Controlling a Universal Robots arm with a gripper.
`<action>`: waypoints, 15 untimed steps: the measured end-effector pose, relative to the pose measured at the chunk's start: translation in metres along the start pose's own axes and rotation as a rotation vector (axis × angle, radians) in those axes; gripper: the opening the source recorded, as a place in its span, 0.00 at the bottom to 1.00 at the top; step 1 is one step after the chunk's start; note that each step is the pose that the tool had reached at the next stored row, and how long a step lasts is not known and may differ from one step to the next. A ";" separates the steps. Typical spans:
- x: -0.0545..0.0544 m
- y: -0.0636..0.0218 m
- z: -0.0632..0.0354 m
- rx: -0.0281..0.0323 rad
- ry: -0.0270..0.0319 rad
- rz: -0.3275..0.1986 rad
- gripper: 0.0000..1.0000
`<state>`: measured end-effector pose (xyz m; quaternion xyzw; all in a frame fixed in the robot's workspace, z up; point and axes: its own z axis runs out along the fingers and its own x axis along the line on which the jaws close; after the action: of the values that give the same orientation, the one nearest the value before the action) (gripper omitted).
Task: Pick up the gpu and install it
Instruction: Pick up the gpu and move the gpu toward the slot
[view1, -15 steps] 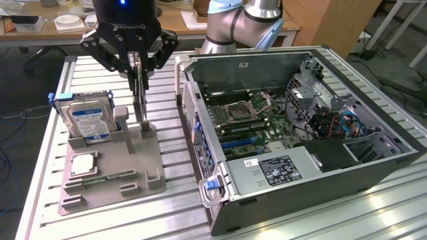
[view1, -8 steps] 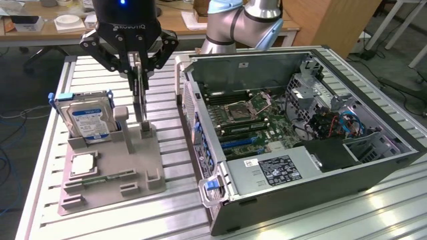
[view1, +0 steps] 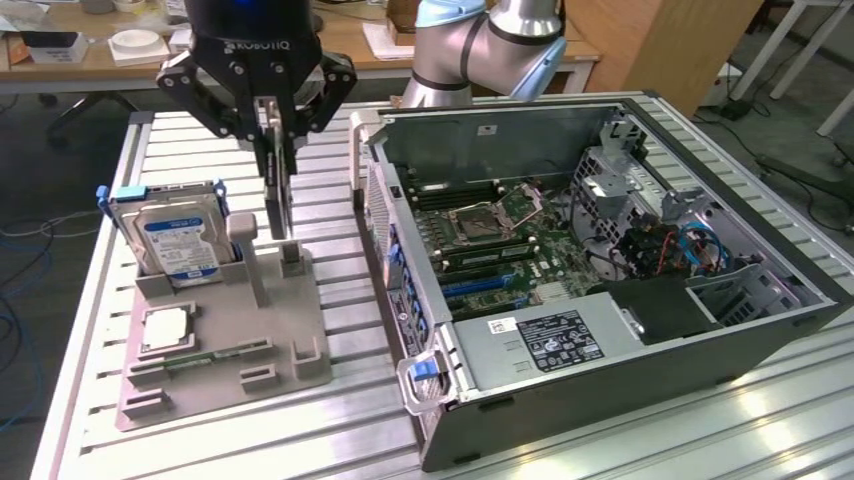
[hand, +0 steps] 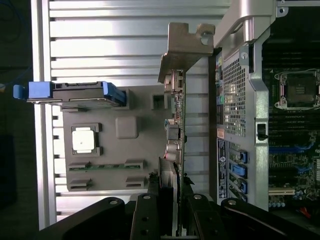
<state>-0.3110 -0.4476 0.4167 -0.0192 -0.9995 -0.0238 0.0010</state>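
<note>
Between the half-closed fingers (view1: 258, 120), clamped upright, the gpu (view1: 278, 195), above the grey holder (view1: 267, 330).

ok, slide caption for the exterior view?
Gripper clamps the upright gpu at the grey holder, beside the open computer case.

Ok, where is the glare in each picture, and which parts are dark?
Exterior view: glare streaks the table at the exterior view's right. Wrist view: the table slats beside the gpu burn white; the case inside and the gripper are dark.
</note>
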 end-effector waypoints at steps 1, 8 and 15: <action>0.000 0.0001 -0.0022 -0.0001 0.0001 0.000 0.27; 0.000 0.0001 -0.0037 -0.0010 0.0000 0.000 0.27; 0.000 0.0001 -0.0037 -0.0019 0.0000 0.000 0.27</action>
<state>-0.3111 -0.4477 0.4204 -0.0191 -0.9995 -0.0247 0.0010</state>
